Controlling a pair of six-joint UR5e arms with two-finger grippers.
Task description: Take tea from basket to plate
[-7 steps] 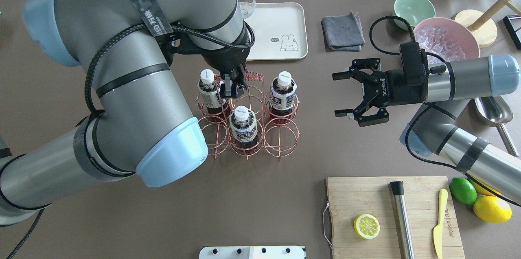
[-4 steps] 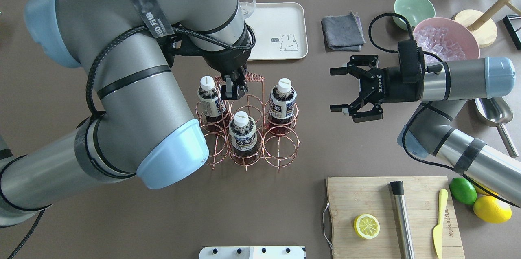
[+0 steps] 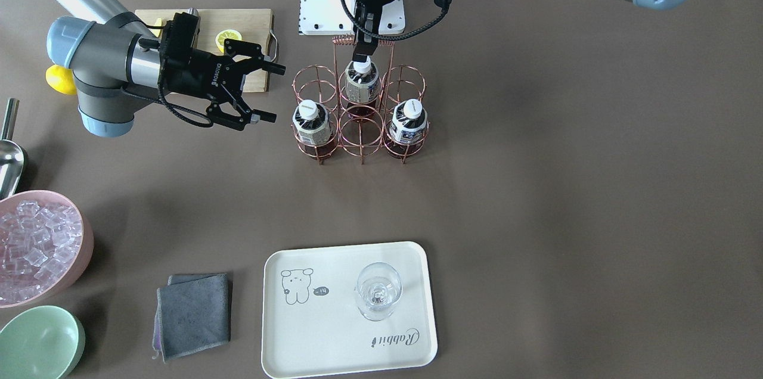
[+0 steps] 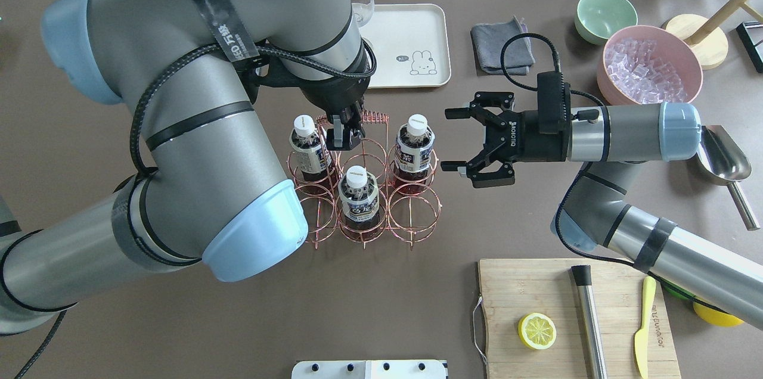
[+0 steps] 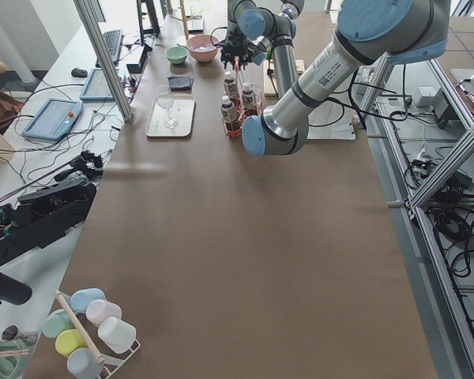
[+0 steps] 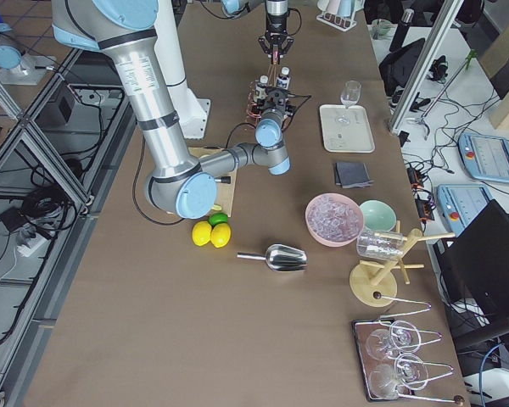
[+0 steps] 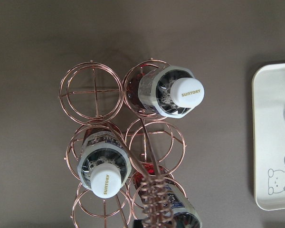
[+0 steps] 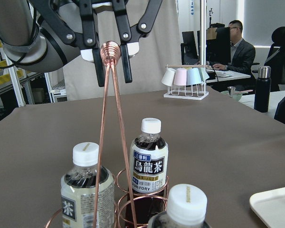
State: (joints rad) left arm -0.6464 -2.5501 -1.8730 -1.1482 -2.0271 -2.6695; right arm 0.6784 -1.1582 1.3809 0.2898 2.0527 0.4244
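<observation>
Three tea bottles stand in the copper wire basket (image 4: 411,212): one at left (image 4: 305,142), one in front (image 4: 357,193), one at right (image 4: 415,142). My left gripper (image 4: 344,133) is shut on the coiled top of the basket's handle (image 8: 110,49), as the right wrist view shows. My right gripper (image 4: 446,139) is open and empty, level with the right bottle and just to its right, jaws facing it. The cream plate (image 4: 405,39) lies behind the basket with a clear stemmed glass (image 3: 378,292) on it.
A grey cloth (image 4: 502,45), a green bowl (image 4: 605,12) and a pink bowl of ice (image 4: 650,66) sit at the back right. A metal scoop (image 4: 724,158) lies at right. A cutting board (image 4: 536,283) with a lemon half, muddler and knife is front right.
My right gripper has moved left, from well right of the basket to just beside its right bottle, still open. The basket and left gripper have shifted slightly toward me.
</observation>
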